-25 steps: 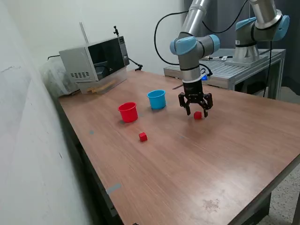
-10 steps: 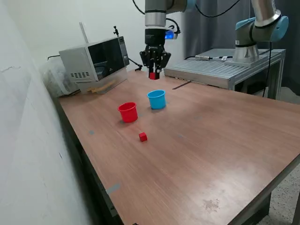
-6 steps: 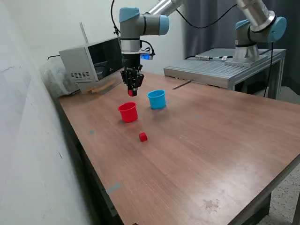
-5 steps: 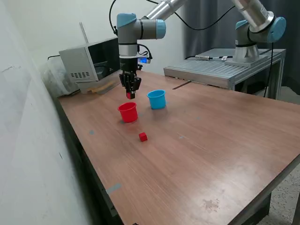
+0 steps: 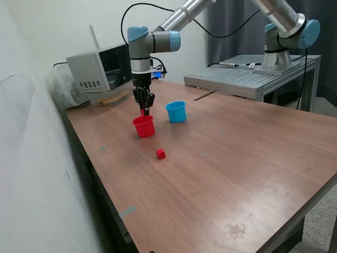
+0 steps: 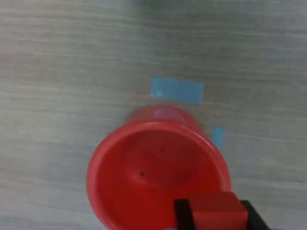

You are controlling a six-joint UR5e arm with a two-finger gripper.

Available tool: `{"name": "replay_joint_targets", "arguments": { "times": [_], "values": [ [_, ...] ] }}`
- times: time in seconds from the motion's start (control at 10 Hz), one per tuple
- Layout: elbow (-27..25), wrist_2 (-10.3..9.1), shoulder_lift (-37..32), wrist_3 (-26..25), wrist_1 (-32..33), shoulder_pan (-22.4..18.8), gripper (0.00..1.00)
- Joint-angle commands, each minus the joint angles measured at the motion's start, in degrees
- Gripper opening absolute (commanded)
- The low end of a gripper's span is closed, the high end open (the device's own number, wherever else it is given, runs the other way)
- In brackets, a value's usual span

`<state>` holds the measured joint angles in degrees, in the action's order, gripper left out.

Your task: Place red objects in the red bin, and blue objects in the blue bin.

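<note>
A small red cube [image 6: 215, 209] sits pinched between the two dark fingers [image 6: 181, 212] of the gripper [image 5: 144, 109], the jaws closed against its opposite sides with no visible slack. In the wrist view the cube hangs over the near edge of the red cup [image 6: 156, 175], partly overlapping the rim; the exterior view shows it just above the cup's mouth, with the gripper pointing down at a slight tilt from the arm [image 5: 141, 58].

The red cup stands upright on the wooden table [image 5: 237, 158]. Its inside is visible down to the base in the wrist view and holds nothing; only a tiny dark speck shows on the bottom. Two pieces of light blue tape [image 6: 177, 90] lie flat on the table just beside the red cup, one larger than the other.

A second red cube [image 5: 160, 154] rests on the table near the red cup, on the side toward the exterior camera and apart from it. The light blue cup [image 5: 176, 112] stands upright just beside the red cup, toward the exterior view's right; what it contains cannot be told from this angle. Beyond the red cup, at the table's far edge, sits a microwave [image 5: 105, 68].
</note>
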<state>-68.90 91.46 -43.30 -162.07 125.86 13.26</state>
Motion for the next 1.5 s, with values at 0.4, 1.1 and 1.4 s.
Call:
{"name": "replay_joint_targets", "arguments": {
  "times": [0.4,1.1,1.4],
  "values": [
    [-0.4,-0.05,-0.1,0.0,1.5,0.5,1.00],
    [-8.0,0.12,-16.7,-8.0,-1.5,-7.6,1.00],
    [-9.1,0.12,-22.7,-18.2,-7.7,-13.7,1.00]
  ]
}}
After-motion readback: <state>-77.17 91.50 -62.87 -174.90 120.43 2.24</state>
